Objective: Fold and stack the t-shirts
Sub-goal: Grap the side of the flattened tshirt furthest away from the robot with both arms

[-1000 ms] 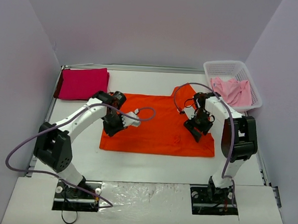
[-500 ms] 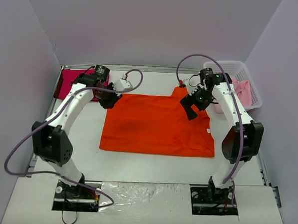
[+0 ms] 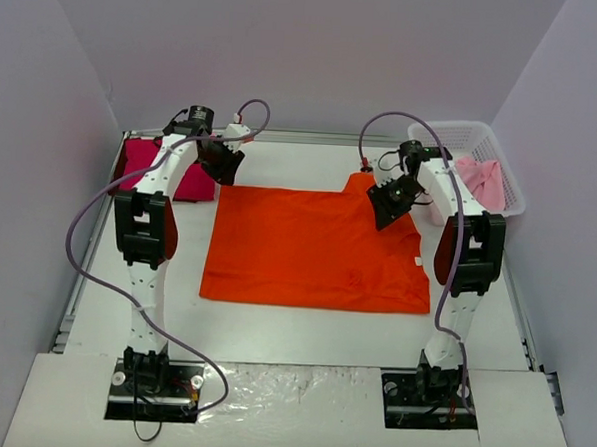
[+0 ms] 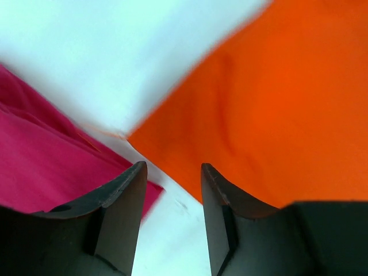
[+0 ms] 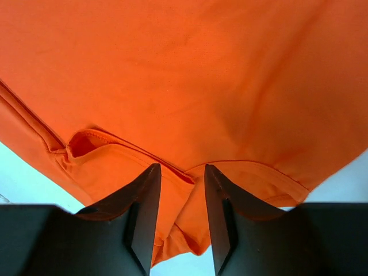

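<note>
Table [image 3: 273,327], white, is shown from above, with two robot arms reaching toward its far side. An orange t-shirt [image 3: 312,249] is spread flat and unfolded at the centre, with one sleeve [image 3: 366,184] poking out at its 1 o'clock corner. A magenta t-shirt [image 3: 146,165], folded into a neat block, is seen at 10 o'clock, near the orange one, with a strip of bare table between them. A pale pink t-shirt [image 3: 476,183] is crumpled inside a white lattice basket [image 3: 449,126] at 2 o'clock.

The left pincer [image 3: 222,162] is held above the 11 o'clock corner of the orange t-shirt. Its jaws are parted and nothing is held; table and both cloths are seen through the gap in the wrist view. The right pincer [image 3: 390,203] is poised over the sleeve, its jaws a narrow gap apart and astride the doubled hem. No cloth is seen pinched between them.

The orange t-shirt is judged to be light, limp and thin, so it is likely to sag and drag when lifted, and a single layer could slip from a loose grip. The best holds are judged to be the two far corners, where seams double the cloth, taken by both pincers together so that the far edge can be carried evenly toward 6 o'clock.
</note>
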